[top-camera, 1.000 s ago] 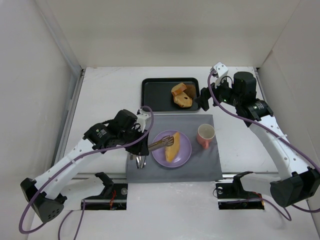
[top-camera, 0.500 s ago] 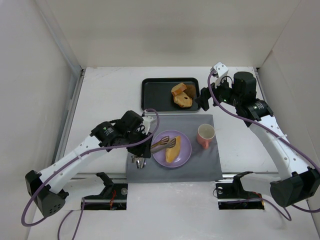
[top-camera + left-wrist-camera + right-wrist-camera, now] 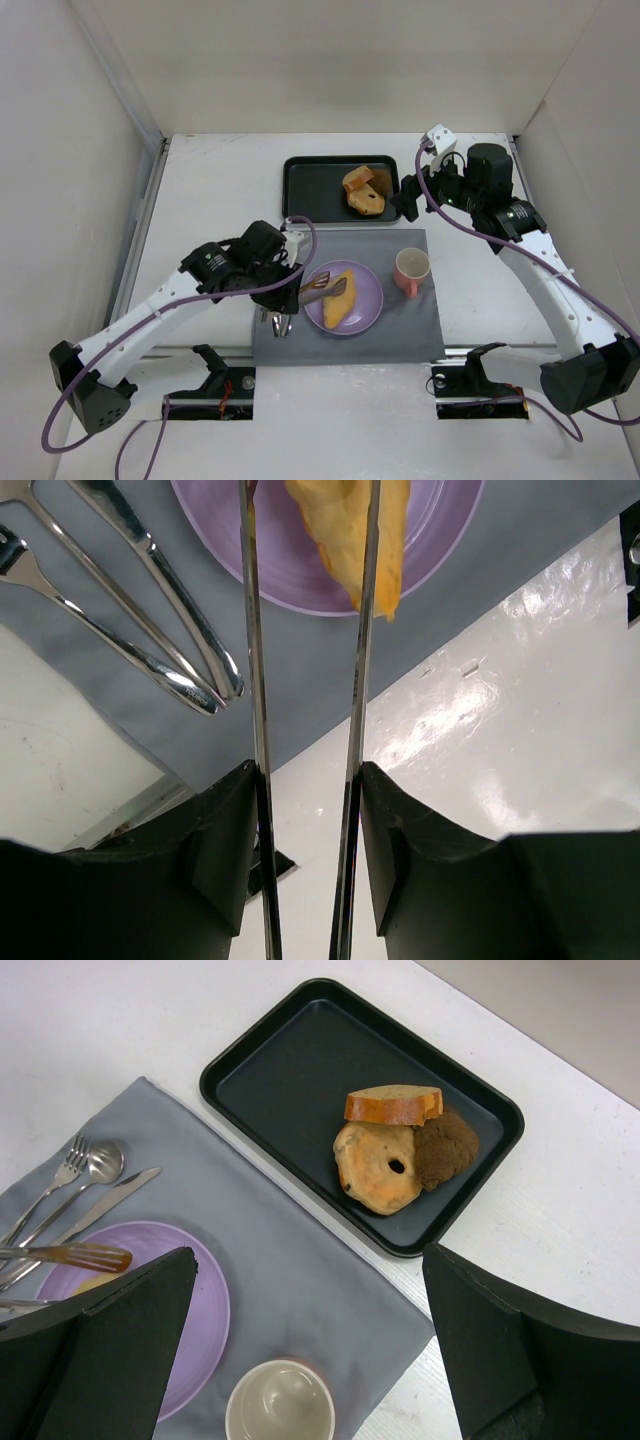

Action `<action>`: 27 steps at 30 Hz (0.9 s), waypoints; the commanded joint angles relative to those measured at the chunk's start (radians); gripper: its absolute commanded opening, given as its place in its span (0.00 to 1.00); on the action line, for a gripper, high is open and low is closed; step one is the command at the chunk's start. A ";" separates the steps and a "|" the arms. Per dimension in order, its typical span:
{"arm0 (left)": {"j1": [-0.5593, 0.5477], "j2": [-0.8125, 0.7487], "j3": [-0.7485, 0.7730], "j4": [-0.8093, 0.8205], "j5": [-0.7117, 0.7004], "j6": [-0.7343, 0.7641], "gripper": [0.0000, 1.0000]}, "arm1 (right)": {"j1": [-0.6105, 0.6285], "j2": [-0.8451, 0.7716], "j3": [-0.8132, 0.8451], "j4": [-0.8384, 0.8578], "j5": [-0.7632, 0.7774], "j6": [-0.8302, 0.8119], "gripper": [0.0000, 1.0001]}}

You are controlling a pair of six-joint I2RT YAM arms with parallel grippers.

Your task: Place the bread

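The bread point(image 3: 338, 300), a long golden-yellow piece, lies slanted on the purple plate point(image 3: 368, 290). My left gripper point(image 3: 290, 283) is shut on a pair of metal tongs point(image 3: 322, 288) whose tips reach over the plate's left side. In the left wrist view the fingers of the left gripper point(image 3: 305, 780) press on the two tongs arms point(image 3: 252, 680), which stand a little apart. The bread point(image 3: 345, 530) sits between their far ends over the plate point(image 3: 280, 575). My right gripper point(image 3: 410, 197) hangs open and empty beside the tray; in its own view the right gripper point(image 3: 308, 1255) frames the mat.
A black tray point(image 3: 310, 185) at the back holds a ring-shaped bagel point(image 3: 380, 1168), a bread slice point(image 3: 393, 1104) and a brown chunk point(image 3: 447, 1147). A pink cup point(image 3: 411, 270) stands right of the plate on the grey mat point(image 3: 400, 335). Cutlery point(image 3: 277, 322) lies left of the plate.
The left arm has barely moved with the tongs, but their arms have spread a little. The bread now lies more slanted on the plate. The right arm has not moved.
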 commanded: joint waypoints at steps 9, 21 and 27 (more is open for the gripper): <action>-0.004 -0.034 0.122 -0.057 -0.039 -0.012 0.38 | 0.000 -0.009 0.011 0.042 0.004 -0.013 1.00; -0.004 -0.043 0.231 -0.078 -0.240 -0.057 0.30 | 0.000 -0.018 0.011 0.042 -0.005 -0.013 1.00; 0.062 0.007 0.242 0.041 -0.479 -0.041 0.31 | 0.000 -0.027 0.011 0.042 -0.015 -0.013 1.00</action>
